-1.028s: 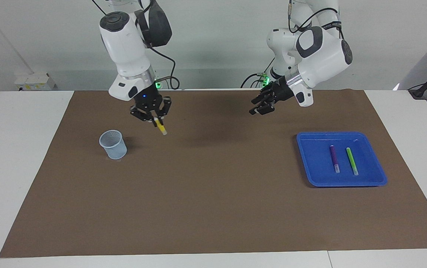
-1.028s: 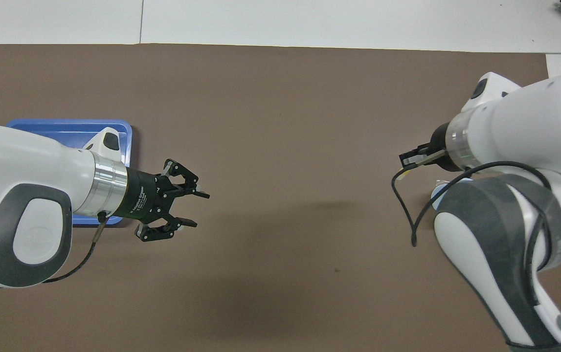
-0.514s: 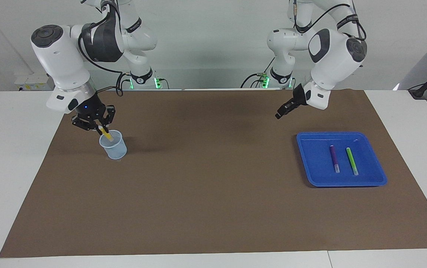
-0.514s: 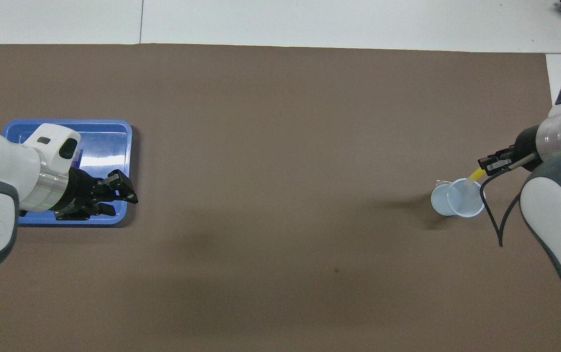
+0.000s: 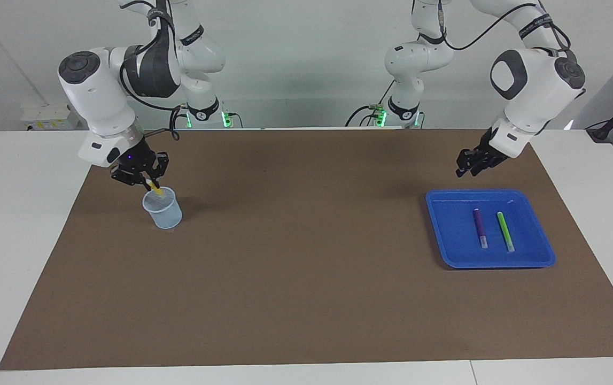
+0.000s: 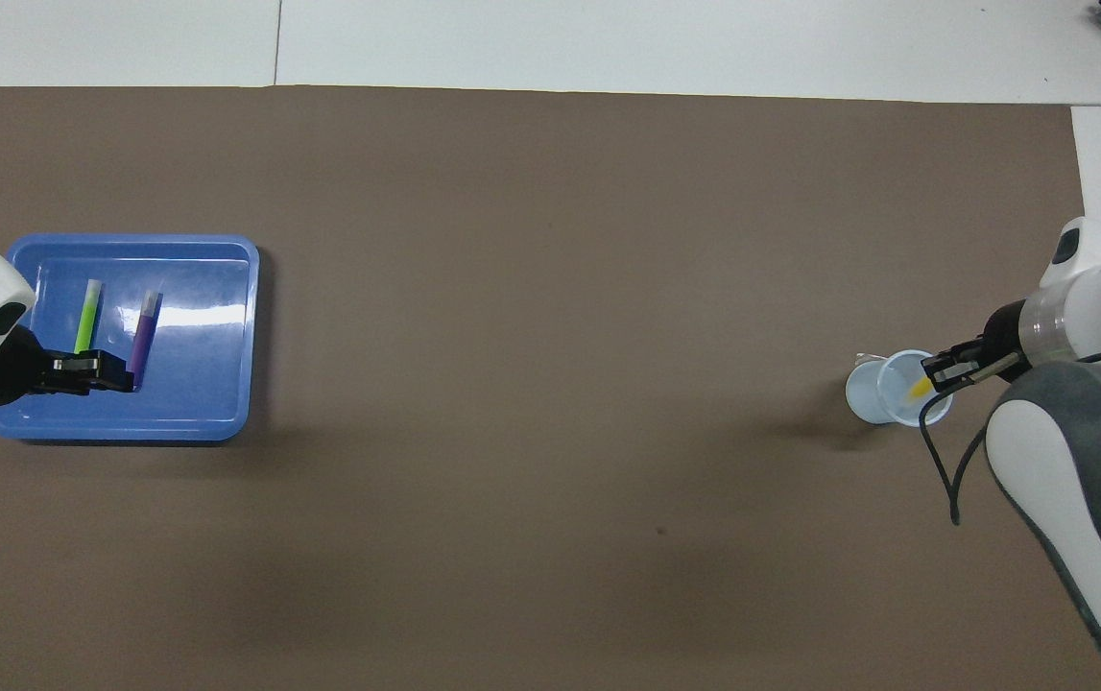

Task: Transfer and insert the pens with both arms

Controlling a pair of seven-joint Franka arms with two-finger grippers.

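Brown mat (image 5: 306, 278) on tabletop: right gripper (image 5: 148, 183) jaws clamped on yellow pen (image 5: 155, 189), tilted, tip inside cup (image 5: 162, 208). Left gripper (image 5: 469, 164) over blue tray (image 5: 445, 235) edge nearer robots, jaw state unclear; purple pen (image 5: 480, 228) and green pen (image 5: 505, 231) lie lengthwise away from robots.

High facing camera, steep overhead camera, sharing brown mat (image 5: 306, 278)

The yellow pen (image 5: 154, 189) stood tilted, its lower end inside the pale blue cup (image 5: 163, 209) toward the right arm's end of the table. The purple pen (image 5: 480, 227) and the green pen (image 5: 505, 230) lay flat, side by side and apart, in the blue tray (image 5: 445, 235), pale caps pointing away from the robots.
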